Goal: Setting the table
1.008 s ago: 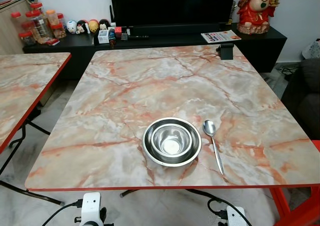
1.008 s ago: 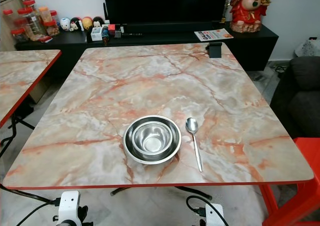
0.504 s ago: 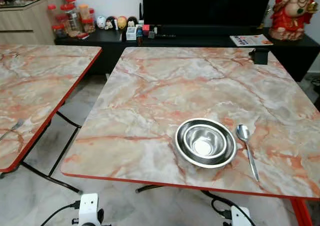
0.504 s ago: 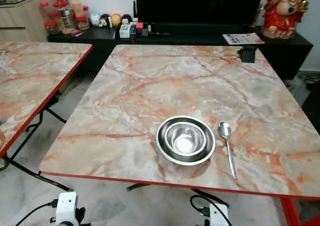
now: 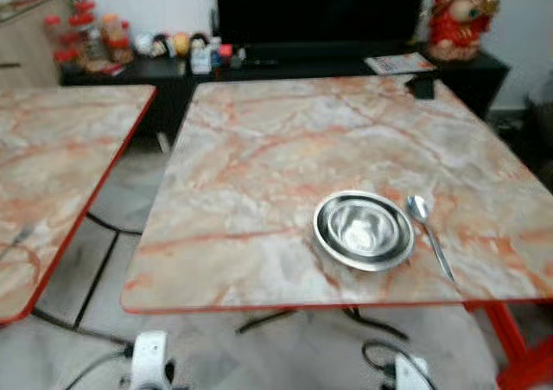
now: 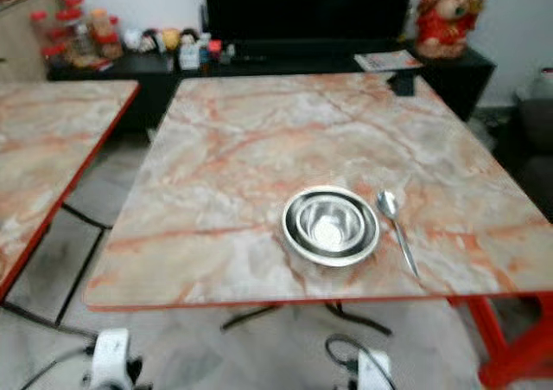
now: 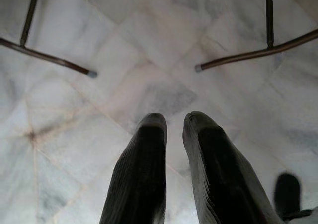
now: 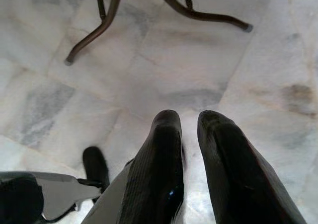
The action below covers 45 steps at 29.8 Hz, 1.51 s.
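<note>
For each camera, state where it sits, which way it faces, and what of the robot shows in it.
Left eye: on the head, facing forward and down at the table with bowl and spoon.
Right eye: beside it, same scene, shifted sideways.
Left wrist: on the hanging left arm, facing down at the floor; left gripper shows.
Right wrist: likewise facing down; right gripper shows.
Both wrist views share marble floor and table legs.

Steel bowl (image 5: 364, 229) nested in a wider steel bowl (image 5: 324, 234), both upright, empty, on marble-patterned table (image 5: 259, 148) near its front edge, right of centre. Steel spoon (image 5: 429, 234) just right of them, flat, scoop away from the robot, handle toward front edge.
</note>
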Available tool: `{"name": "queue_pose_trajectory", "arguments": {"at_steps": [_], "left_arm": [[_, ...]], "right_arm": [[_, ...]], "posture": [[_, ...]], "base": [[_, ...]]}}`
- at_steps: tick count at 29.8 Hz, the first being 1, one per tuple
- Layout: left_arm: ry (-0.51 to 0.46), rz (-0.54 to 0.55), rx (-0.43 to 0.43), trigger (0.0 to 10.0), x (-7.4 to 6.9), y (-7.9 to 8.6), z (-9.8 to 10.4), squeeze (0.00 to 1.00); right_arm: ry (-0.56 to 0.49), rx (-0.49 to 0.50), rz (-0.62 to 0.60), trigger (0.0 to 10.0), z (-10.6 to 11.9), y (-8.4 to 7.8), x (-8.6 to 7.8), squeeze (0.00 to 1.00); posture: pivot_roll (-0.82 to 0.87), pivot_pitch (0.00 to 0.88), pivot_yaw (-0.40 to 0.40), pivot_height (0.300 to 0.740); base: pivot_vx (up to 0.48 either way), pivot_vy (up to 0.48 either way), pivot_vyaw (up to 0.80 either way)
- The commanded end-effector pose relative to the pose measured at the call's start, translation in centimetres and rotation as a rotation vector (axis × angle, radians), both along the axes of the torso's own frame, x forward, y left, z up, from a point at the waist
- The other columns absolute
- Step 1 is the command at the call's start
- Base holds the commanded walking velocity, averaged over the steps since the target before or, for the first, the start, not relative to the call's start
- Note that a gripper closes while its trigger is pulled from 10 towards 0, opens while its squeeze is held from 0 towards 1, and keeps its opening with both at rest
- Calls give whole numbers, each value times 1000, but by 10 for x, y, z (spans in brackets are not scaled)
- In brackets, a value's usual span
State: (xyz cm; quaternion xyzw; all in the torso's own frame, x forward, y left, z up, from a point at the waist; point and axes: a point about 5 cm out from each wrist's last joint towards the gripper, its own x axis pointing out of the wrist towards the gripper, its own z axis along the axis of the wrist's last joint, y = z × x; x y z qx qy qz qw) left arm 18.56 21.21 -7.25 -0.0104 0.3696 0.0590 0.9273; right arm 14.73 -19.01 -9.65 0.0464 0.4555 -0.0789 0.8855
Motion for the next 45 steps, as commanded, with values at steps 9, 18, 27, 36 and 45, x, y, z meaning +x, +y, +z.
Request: {"name": "queue_pose_trajectory", "arguments": {"at_steps": [9,18,27,36,45], "left_arm": [[-10,0,-11,10000,5,-4,2,0],[-9,2,-9,10000,4,-3,1,0],[-8,5,-10,10000,4,-4,1,0],[-7,1,-8,10000,4,-4,1,0],[-7,-9,-4,10000,4,-3,1,0]], "right_arm": [[-3,-10,-11,10000,1,-5,2,0],[-8,-7,18,10000,2,-2,3,0],[-13,-7,28,10000,2,0,4,0],[-23,1,-4,10000,3,-3,7,0],[-18,-1,15,10000,2,-2,6,0]], "posture": [[-57,0,46,740],[-56,0,46,740],[-56,0,42,740],[-55,0,43,740],[-55,0,48,740]], "base": [[0,270,0],[0,295,0],[0,313,138],[0,354,0],[0,353,0]]}}
